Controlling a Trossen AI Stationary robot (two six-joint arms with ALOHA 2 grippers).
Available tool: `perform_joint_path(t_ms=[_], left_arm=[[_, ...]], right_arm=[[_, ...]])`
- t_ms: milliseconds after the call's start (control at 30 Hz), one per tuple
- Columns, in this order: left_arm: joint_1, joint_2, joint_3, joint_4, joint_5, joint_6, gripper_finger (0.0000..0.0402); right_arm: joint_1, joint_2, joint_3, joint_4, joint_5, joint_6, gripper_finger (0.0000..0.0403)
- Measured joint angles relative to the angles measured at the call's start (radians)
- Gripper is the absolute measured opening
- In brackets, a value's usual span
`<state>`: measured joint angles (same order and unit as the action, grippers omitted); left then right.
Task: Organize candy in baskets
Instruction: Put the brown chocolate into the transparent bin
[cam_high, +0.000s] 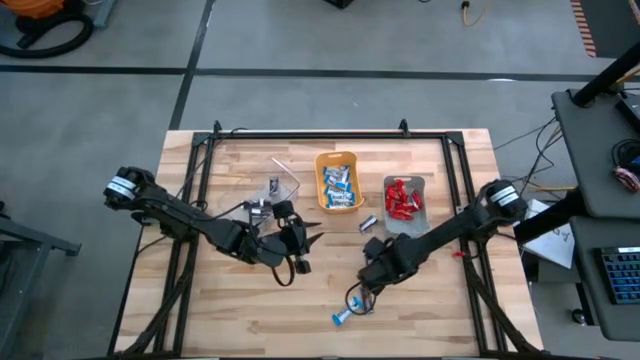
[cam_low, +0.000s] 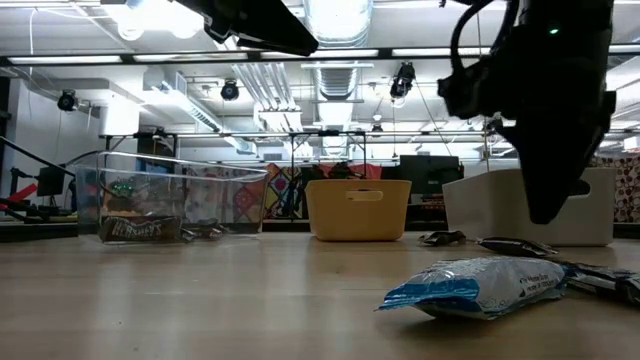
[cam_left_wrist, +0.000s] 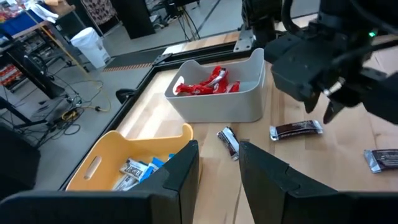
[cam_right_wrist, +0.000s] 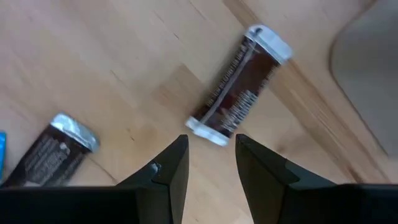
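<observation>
**Me:** Wood planks run across the table (cam_high: 440, 290), and a workshop with ceiling lights shows beyond it. Three bins stand in a row near the far edge: clear bin (cam_low: 170, 195), orange bin (cam_left_wrist: 144, 140), grey bin (cam_left_wrist: 217, 107).

**Visitor:** What is in them?

**Me:** Red candy (cam_left_wrist: 205, 86) fills the grey bin. Blue-and-white candy (cam_high: 338, 187) lies in the orange bin. Dark candy (cam_low: 130, 229) sits at the bottom of the clear bin.

**Visitor:** And your left gripper?

**Me:** My left gripper (cam_left_wrist: 219, 148) hangs above the table on the near side of the clear and orange bins, pointing toward the grey one. Its fingers are spread part-way, with nothing between them.

**Visitor:** The right one?

**Me:** My right gripper (cam_right_wrist: 211, 140) hangs over the boards on the near side of the grey bin. Its fingers also stand apart and hold nothing. Just past their tips a dark bar (cam_right_wrist: 239, 87) lies flat on the wood, not touched. A second dark bar (cam_right_wrist: 59, 152) lies off to one side of it, apart from the first.

**Visitor:** Anything else loose?

**Me:** A third dark bar (cam_left_wrist: 227, 142) lies between the orange and grey bins, just in front of them. A blue bar (cam_low: 475, 285) lies right next to the second dark bar near the table's front edge, well apart from every bin. A black cable on my right gripper loops above the wood close beside it.
</observation>
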<state>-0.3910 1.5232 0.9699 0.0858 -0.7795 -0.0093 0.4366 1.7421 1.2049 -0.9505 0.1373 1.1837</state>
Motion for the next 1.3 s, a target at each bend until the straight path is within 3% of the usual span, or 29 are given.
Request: perform_joint_path(t_ms=[167, 433, 700, 867, 1000, 1300], left_arm=[[0.0, 0.0, 0.0, -0.012, 0.0, 0.0, 0.0098], [0.001, 0.001, -0.003, -0.03, 0.0, 0.001, 0.0098], [0.002, 0.001, -0.003, -0.038, -0.021, 0.001, 0.0098], [0.002, 0.001, -0.003, -0.043, -0.025, 0.001, 0.0098], [0.002, 0.003, -0.004, -0.045, -0.007, 0.001, 0.0098], [0.002, 0.003, -0.006, -0.05, 0.273, 0.009, 0.0098]], right_arm=[[0.0, 0.053, 0.033, 0.0, 0.006, 0.016, 0.0154], [0.0, 0.059, 0.02, -0.001, 0.104, 0.141, 0.0215], [0.0, 0.097, 0.002, 0.034, 0.098, 0.185, 0.0214], [0.0, 0.111, -0.007, 0.058, 0.094, 0.185, 0.0192], [0.0, 0.111, -0.009, 0.084, 0.091, 0.154, 0.0151], [0.0, 0.112, -0.01, 0.117, 0.091, 0.048, 0.0026]])
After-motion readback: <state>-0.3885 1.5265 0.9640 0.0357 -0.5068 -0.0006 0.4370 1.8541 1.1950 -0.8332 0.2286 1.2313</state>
